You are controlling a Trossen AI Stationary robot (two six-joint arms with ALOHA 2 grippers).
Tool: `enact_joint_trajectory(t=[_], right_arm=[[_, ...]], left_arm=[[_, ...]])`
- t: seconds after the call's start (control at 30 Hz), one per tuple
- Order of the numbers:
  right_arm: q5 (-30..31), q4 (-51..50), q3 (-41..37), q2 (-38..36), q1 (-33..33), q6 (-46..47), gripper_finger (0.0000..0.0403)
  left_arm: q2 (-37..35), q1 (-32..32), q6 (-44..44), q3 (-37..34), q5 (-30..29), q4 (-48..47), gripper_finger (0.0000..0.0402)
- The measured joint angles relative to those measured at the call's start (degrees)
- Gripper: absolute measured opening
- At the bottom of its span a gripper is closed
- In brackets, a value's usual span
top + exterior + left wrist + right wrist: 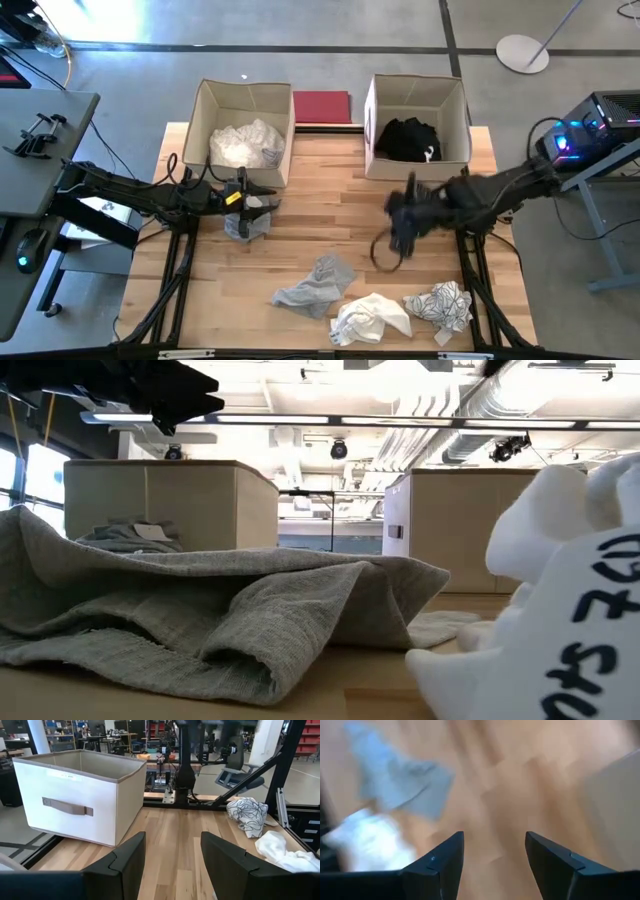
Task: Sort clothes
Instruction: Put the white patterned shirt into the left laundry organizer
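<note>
High view: three clothes lie along the table's (330,190) near edge, a grey one (315,285), a white one (370,318) and a patterned one (440,305). A fourth, small and grey (245,226), sits under the left gripper (258,204) by the left box (205,120). The right gripper (400,220) hangs mid-table before the right box (372,110).

Low view: the grey one (200,610) lies limp and folded. It looks light and floppy, so I'd pinch a raised fold.

Left wrist view: the fingers (125,862) are spread with nothing between them.

Right wrist view: the fingers (440,862) are spread too and hold nothing.
</note>
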Motion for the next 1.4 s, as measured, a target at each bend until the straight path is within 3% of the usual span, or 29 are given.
enact_joint_trajectory(t=[0.2,0.37,0.57,0.7,0.83,0.97,1.1,1.3,1.4], right_arm=[[-12.6,-0.9,0.0,5.8,7.0,16.6,0.0207],[-21.8,-3.3,0.0,10.7,10.0,26.0,0.0258],[-34.9,-4.1,-3.6,16.7,12.3,21.8,0.0303],[-43.7,7.2,-14.8,16.7,13.9,18.5,0.0294],[-48.2,19.7,-25.3,16.7,16.2,16.4,0.0273],[-47.5,31.0,-32.2,16.6,17.8,16.2,0.0240],[-42.7,33.7,-35.8,16.6,18.3,17.1,0.0169],[-31.2,32.7,-34.9,16.4,16.7,17.2,0.0021],[-21.3,28.5,-30.6,16.6,15.3,16.1,0.0018]], left_arm=[[0.0,0.0,0.0,0.0,0.0,0.0,0.0181],[0.0,0.0,0.0,0.0,0.0,0.0,0.0181],[0.0,0.0,-0.5,0.0,0.0,0.0,0.0181],[0.0,0.0,-0.8,0.0,0.0,-0.3,0.0181],[0.0,0.0,-1.1,0.0,0.0,-0.4,0.0181],[0.0,0.0,-1.4,0.0,0.0,-0.4,0.0181],[0.4,0.0,-3.4,0.0,0.0,-0.4,0.0181],[4.2,0.0,-1.0,0.0,2.7,1.2,0.0180],[7.6,-0.1,3.5,0.0,7.6,5.9,0.0175]])
